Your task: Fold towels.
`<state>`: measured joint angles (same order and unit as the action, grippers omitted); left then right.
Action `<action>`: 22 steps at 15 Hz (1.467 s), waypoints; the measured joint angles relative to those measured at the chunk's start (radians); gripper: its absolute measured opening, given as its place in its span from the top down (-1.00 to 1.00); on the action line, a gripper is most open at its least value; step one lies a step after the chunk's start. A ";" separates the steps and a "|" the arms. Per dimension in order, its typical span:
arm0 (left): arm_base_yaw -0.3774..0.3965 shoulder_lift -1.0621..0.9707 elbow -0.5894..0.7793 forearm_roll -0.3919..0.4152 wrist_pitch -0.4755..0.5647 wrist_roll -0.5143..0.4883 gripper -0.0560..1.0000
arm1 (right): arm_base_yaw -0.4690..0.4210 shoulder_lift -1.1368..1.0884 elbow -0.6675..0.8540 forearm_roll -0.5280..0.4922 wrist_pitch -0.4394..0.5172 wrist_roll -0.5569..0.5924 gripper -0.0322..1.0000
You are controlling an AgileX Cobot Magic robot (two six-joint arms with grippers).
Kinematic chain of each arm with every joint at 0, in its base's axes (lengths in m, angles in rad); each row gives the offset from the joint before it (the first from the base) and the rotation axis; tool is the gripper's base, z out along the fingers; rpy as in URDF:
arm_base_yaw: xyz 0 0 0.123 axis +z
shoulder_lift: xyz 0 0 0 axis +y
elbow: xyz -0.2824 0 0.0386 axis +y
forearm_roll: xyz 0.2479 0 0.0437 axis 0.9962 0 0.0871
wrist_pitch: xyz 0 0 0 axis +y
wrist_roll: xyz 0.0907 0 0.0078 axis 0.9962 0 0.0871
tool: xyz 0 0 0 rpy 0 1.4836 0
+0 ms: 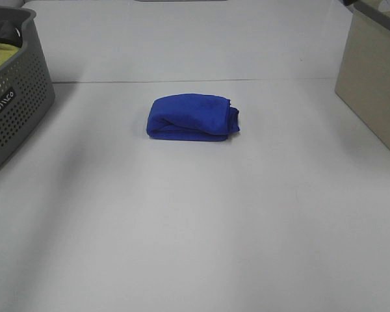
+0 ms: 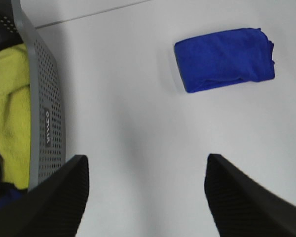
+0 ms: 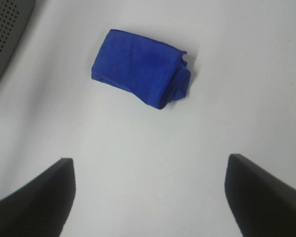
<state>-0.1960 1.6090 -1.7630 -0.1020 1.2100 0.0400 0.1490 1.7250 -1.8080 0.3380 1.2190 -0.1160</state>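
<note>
The royal-blue towel [image 1: 192, 117] lies folded into a compact, thick bundle near the middle of the white worktop [image 1: 195, 234], somewhat towards the far side in the exterior high view; its near long edge is a smooth rounded fold, while the end on the right of that view is bunched and a little ragged, with layers of cloth showing; the same bundle appears in the left wrist view [image 2: 226, 58] and in the right wrist view [image 3: 140, 67], lying flat on the worktop and apart from everything else; no tag can be made out on it.

A grey perforated basket [image 1: 16, 97] stands at the far left edge of the worktop, well apart from the towel; a yellow-green cloth [image 2: 11, 113] lies inside it, and a black label with white letters shows on the basket's wall; a beige box [image 1: 374, 81] stands at the far right edge, also well apart from the towel.

Neither arm shows in the exterior high view; the left gripper [image 2: 145, 197] hangs above bare worktop beside the basket, its jaws partly open with nothing between them; the right gripper [image 3: 150, 197] likewise hangs over bare worktop with the towel ahead of it, its jaws released and wide apart, holding nothing; neither gripper touches the towel.
</note>
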 joint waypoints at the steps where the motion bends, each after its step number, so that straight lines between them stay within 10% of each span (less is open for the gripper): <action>1: 0.000 -0.073 0.078 0.002 0.001 -0.001 -0.32 | 0.000 -0.086 0.084 -0.020 0.000 0.000 -0.58; 12: 0.000 -1.034 0.947 0.003 0.009 -0.014 -0.32 | 0.000 -0.968 0.985 -0.154 0.003 0.017 -0.58; 22: 0.000 -1.411 1.229 -0.075 -0.088 0.178 -0.32 | 0.000 -1.443 1.299 -0.203 -0.141 -0.039 -0.58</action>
<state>-0.1960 0.1980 -0.5340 -0.1770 1.1220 0.2180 0.1490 0.2820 -0.5090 0.1350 1.0780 -0.1550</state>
